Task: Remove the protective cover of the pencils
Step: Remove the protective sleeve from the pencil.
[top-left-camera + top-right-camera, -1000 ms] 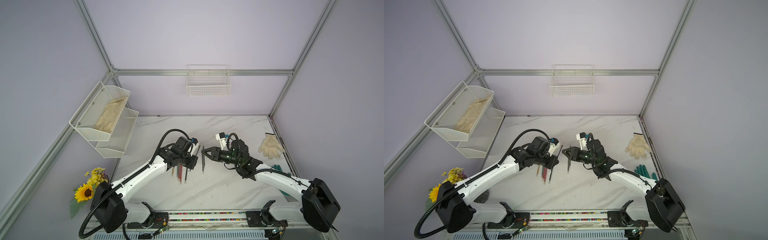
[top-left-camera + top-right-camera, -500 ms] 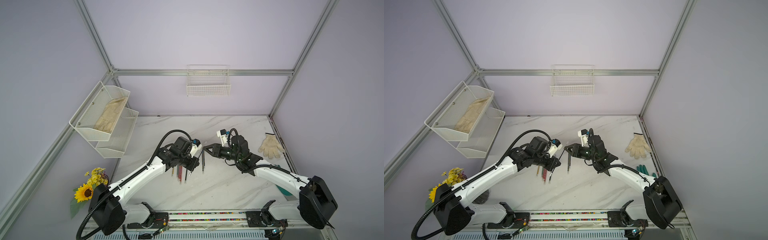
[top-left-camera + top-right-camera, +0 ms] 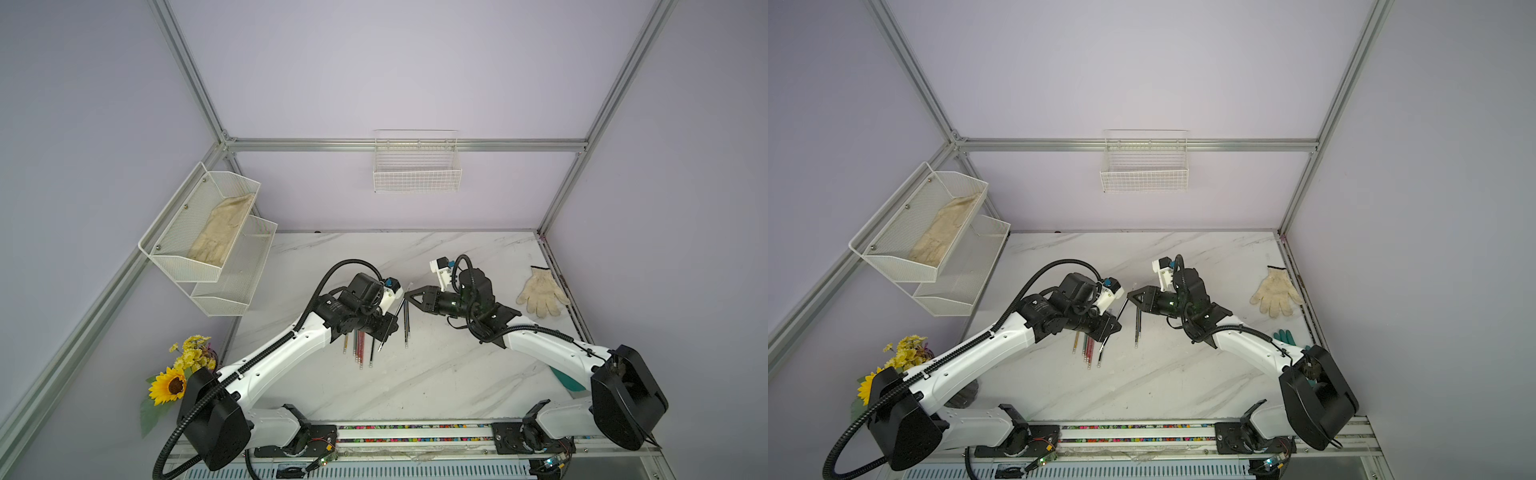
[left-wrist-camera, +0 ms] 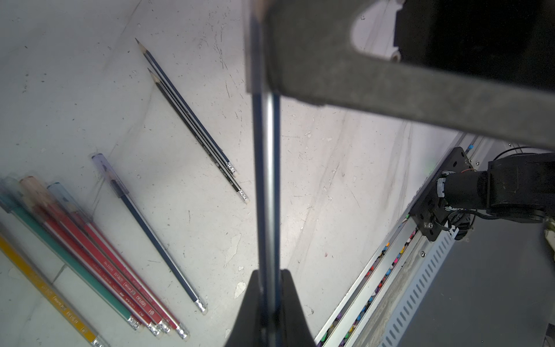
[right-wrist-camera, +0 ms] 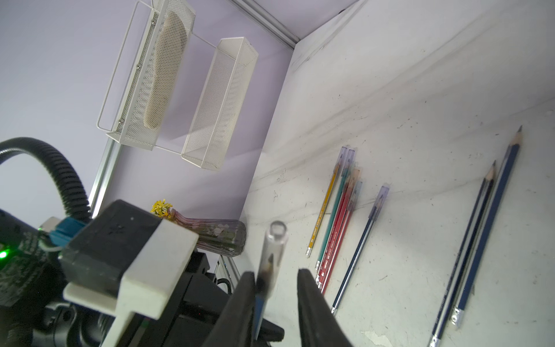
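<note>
- Pencils [image 3: 360,349] lying on marble table [image 3: 457,374] under the left arm: capped coloured cluster, one capped navy, two bare dark ones just beside.
- Left gripper [image 4: 268,282]: clamped tight on held pencil [image 4: 265,180], raised off the table near its middle.
- Right gripper [image 5: 275,275]: fingers parted, straddling the capped tip; one finger touching, other apart.
- Clear cap [image 5: 274,240]: seated over held pencil's point.
</note>
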